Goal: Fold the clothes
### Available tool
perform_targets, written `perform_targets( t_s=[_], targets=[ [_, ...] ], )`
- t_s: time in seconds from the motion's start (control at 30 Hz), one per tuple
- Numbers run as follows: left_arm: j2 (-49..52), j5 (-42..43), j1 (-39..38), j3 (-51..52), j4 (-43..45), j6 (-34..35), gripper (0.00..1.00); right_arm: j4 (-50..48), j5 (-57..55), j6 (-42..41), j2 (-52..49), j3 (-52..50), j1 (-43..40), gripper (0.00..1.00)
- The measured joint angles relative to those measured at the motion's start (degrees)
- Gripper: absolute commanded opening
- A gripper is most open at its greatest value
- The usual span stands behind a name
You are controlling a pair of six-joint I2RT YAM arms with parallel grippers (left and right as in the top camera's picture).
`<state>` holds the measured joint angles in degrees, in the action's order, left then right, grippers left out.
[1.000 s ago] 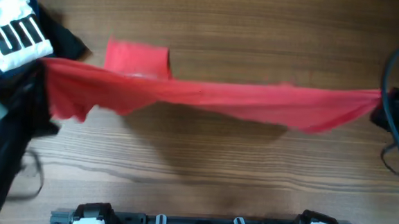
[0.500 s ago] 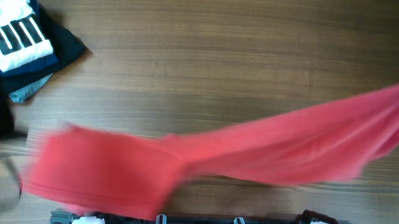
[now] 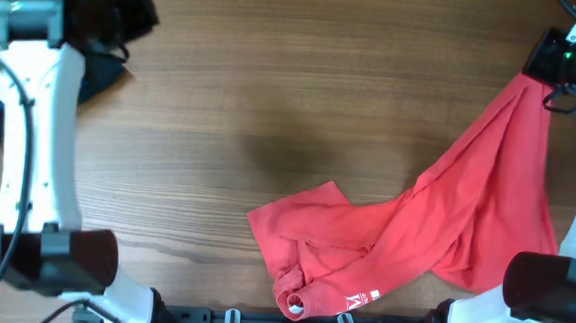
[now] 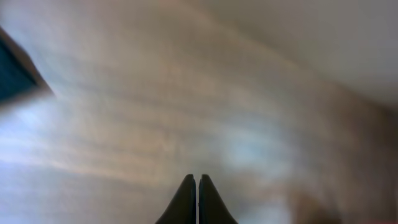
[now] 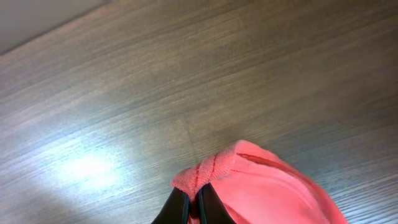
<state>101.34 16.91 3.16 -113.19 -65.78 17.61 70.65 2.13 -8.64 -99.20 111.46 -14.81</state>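
Task item: the red T-shirt [image 3: 434,231] is lying crumpled on the table [image 3: 272,100], with most of the cloth bunching at the near edge, centre to right.
Held end: one end is rising off the bunch toward the far right corner, where it is hanging from the right gripper [image 3: 546,67].
Right gripper state: it is clenching a rolled red edge of the shirt. The right wrist view is showing the cloth pinched between the closed fingers.
Left gripper state: the left gripper [image 3: 142,12] is clamping nothing. The left wrist view, though blurred, is showing the fingertips pressed together with only wood beyond.
Long axis: the shirt is running diagonally, from the held end at far right down to the loose heap at near centre.
Key relation: the loose heap is lying diagonally across the table from the left gripper and well apart from it. The right arm is nearer but is occupied.
Lettering: the white lettering [image 3: 360,299] is showing on the heap at the near edge.
Surroundings: the navy clothes [image 3: 98,70] are lying just beside the left gripper at far left.
Obstructions: nothing is standing on the wood between the left gripper and the heap. The creased, doubled-over cloth is likely hiding the far corners.
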Motion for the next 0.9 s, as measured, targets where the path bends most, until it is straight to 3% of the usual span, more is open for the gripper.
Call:
perform_targets(
  t_s=[0.33, 0.43, 0.5, 0.67, 0.9],
  targets=[
    [0.48, 3.23, -10.64, 0.07, -17.64, -2.34, 0.07, 1.53, -0.72, 0.00, 1.73, 0.00, 0.00, 0.04],
    [0.35, 3.41, -13.94, 2.01, -19.61, -2.84, 0.44, 2.25, -0.85, 0.00, 1.73, 0.02, 0.00, 0.04],
    [0.22, 3.78, -15.61, 4.96, -19.89, -3.06, 0.56, 2.64, -0.90, 0.00, 1.73, 0.02, 0.02, 0.04],
    [0.24, 4.74, -19.82, 15.78, -17.66, -3.17, 0.60, 3.15, -0.90, 0.04, 1.73, 0.02, 0.00, 0.04],
    [0.24, 6.54, -29.11, 30.23, -6.05, -2.93, 0.61, 3.96, -0.90, 0.22, 1.73, 0.02, 0.00, 0.04]
  ],
)
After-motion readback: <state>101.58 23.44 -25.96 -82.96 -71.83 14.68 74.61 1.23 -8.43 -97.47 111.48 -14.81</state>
